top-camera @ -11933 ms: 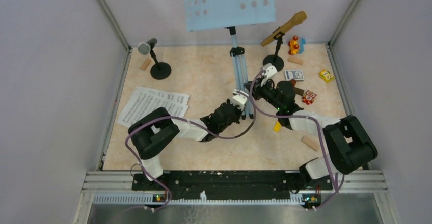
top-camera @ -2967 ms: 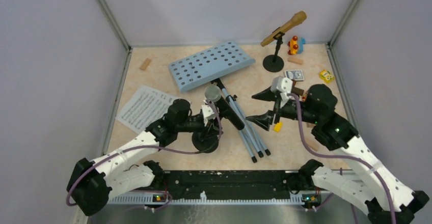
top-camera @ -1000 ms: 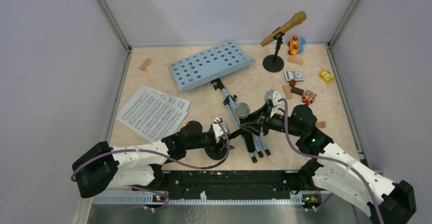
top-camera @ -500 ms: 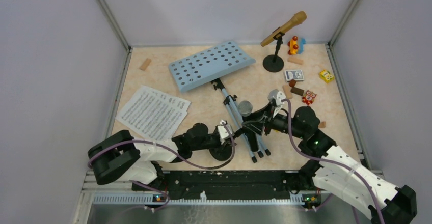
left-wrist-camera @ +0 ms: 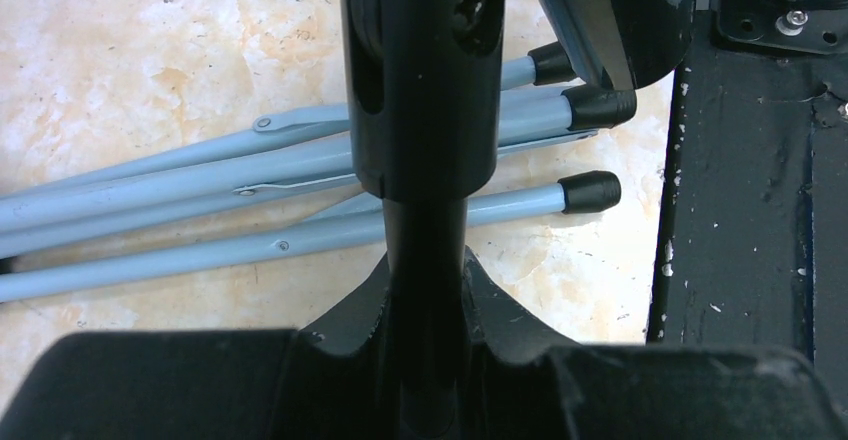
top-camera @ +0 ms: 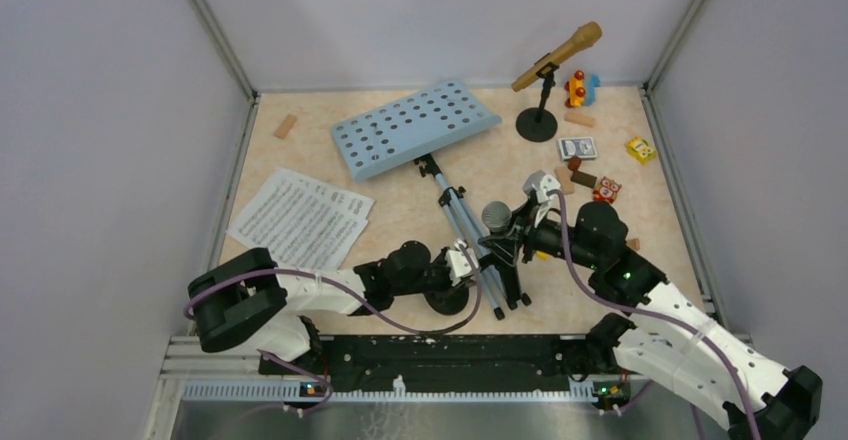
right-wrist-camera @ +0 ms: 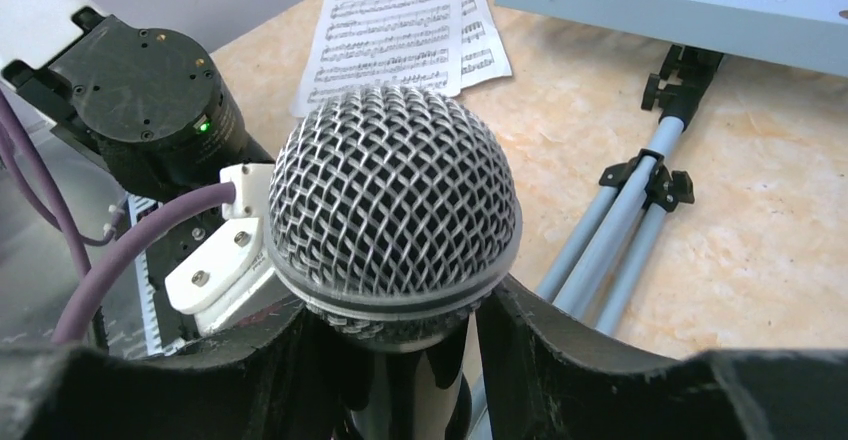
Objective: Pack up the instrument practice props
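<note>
My left gripper (top-camera: 468, 259) is shut on the black stem (left-wrist-camera: 425, 260) of a mic holder, whose round base (top-camera: 450, 299) sits near the table's front edge. The black microphone with a silver mesh head (top-camera: 496, 217) stands in that holder. My right gripper (top-camera: 512, 234) is part open around the microphone just below its mesh head (right-wrist-camera: 390, 195). The light blue music desk (top-camera: 415, 128) lies flat, and its grey tripod legs (top-camera: 462, 222) run under the grippers. White music sheets (top-camera: 300, 218) lie at the left. A gold microphone (top-camera: 558, 54) rests on its holder (top-camera: 537, 124) at the back right.
A card box (top-camera: 577, 147), colourful toys (top-camera: 579, 87) and a yellow block (top-camera: 640, 148) lie at the right, with a wooden block (top-camera: 287, 125) at the back left. Grey walls close in three sides. The black base rail (top-camera: 440, 352) runs along the near edge.
The left gripper has carried the black microphone and its holder over the tripod feet. Earlier the music desk stood upright and this holder stood at the back left.
</note>
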Motion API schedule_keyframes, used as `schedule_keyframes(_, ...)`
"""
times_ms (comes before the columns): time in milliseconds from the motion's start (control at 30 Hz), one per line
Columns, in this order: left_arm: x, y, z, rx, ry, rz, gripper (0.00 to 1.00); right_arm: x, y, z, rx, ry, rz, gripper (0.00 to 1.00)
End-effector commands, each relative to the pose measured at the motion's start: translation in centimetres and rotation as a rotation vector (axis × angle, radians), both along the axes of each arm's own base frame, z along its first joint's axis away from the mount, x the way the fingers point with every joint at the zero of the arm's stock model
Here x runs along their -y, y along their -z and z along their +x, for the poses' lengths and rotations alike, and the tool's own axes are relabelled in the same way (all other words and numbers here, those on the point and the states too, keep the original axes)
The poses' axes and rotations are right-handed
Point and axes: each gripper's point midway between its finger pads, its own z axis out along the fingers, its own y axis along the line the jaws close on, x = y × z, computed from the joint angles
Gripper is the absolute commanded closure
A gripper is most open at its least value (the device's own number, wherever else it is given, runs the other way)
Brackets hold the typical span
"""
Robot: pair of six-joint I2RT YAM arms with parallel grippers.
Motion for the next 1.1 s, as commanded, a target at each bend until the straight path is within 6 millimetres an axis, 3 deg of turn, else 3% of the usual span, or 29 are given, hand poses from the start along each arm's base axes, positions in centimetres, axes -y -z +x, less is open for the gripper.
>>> schedule_keyframes(0,0.2,0.4,-0.3,0.015,0.014,0.039,1.0,-0.2,-1.8,0.1,0.039,-0.012,-0.033,0.52)
schedule_keyframes(67,0.2,0.3,-0.4,0.009,0.007,0.035,1.0,-0.1,-1.9,0.0,0.042,-0.014,-0.042,0.59)
schedule_keyframes(167,0.0,0.4,-0.3,-0.003,-0.016,0.036,1.0,0.1,-2.1,-0.1,0.046,-0.01,-0.037,0.88)
schedule_keyframes(233,-0.3,1.0,-0.2,-0.014,-0.031,0.061,1.0,0.3,-2.2,0.0,0.036,0.007,-0.031,1.0)
schedule_keyframes(333,-0.9,2.3,-0.3,-0.017,-0.05,0.134,1.0,0.9,-3.5,0.5,0.044,0.07,0.008,1.0)
schedule_keyframes(633,-2.5,5.8,-2.0,0.05,-0.036,0.392,1.0,4.5,-11.6,3.5,0.204,0.34,0.106,1.0)
schedule_keyframes(867,-3.4,8.7,-4.5,-0.005,-0.013,0.464,1.0,7.1,-16.8,5.9,0.237,0.535,0.119,1.0)
schedule_keyframes(1067,-3.3,9.5,-5.0,-0.008,-0.006,0.469,1.0,7.5,-22.6,5.8,0.327,0.548,0.163,1.0)
